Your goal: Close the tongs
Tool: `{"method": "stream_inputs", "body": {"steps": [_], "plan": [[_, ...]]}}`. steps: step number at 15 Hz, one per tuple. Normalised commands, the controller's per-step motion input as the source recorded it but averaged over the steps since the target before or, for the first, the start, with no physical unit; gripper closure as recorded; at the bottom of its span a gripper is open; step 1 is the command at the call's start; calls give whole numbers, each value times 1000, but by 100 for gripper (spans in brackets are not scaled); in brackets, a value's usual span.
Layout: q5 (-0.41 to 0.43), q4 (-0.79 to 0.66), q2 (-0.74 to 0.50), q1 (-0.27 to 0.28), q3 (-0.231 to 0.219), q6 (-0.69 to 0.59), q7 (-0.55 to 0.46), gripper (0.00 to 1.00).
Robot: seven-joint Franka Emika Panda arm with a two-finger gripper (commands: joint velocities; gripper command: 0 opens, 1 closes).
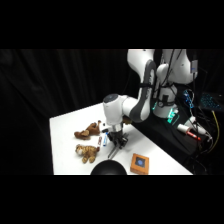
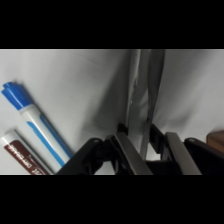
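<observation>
- Wrist view gives us the clearest look: the long slim grey metal tongs point(image 2: 144, 95) run from the top of the frame down to the lower middle, their two narrow arms lying close side by side with only a thin slit between them.
- We see the black two-finger gripper point(image 2: 142, 150) rising from the bottom edge, its fingers point(image 2: 125, 147) set on either side of the tongs' arms and closing in on them, so the gripper stands partly open and does not yet hold the tongs.
- At the left of that frame we find a white marker with a blue cap and blue stripe point(image 2: 35, 122) lying on a slant, and just beside it, at the lower left, a second white pen with a dark brown label point(image 2: 22, 157).
- We make out a brown shape at the right edge, too cut off to name.
- Side view shows us the white arm point(image 1: 131, 106) reaching from the upper right down over the white table point(image 1: 62, 132), the gripper point(image 1: 116, 145) low at the table's middle.
- We see the tongs point(image 1: 114, 150) as a thin dark line under the gripper, slanting toward the bottom of the frame.
- Left of the gripper lie a brown plush toy point(image 1: 89, 130) and, below it, a striped tan plush toy point(image 1: 88, 152).
- At the bottom we note a black rounded object point(image 1: 108, 169) and an orange square block with a blue face point(image 1: 140, 163).
</observation>
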Motion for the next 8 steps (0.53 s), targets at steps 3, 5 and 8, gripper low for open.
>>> {"method": "stream_inputs", "body": {"steps": [3,5,8], "plan": [[-145,64,83,-5,-5,106,101,94],[-140,72,90,4,-15,97,104,92],[-144,79,84,24,-36,73,124,92]]}}
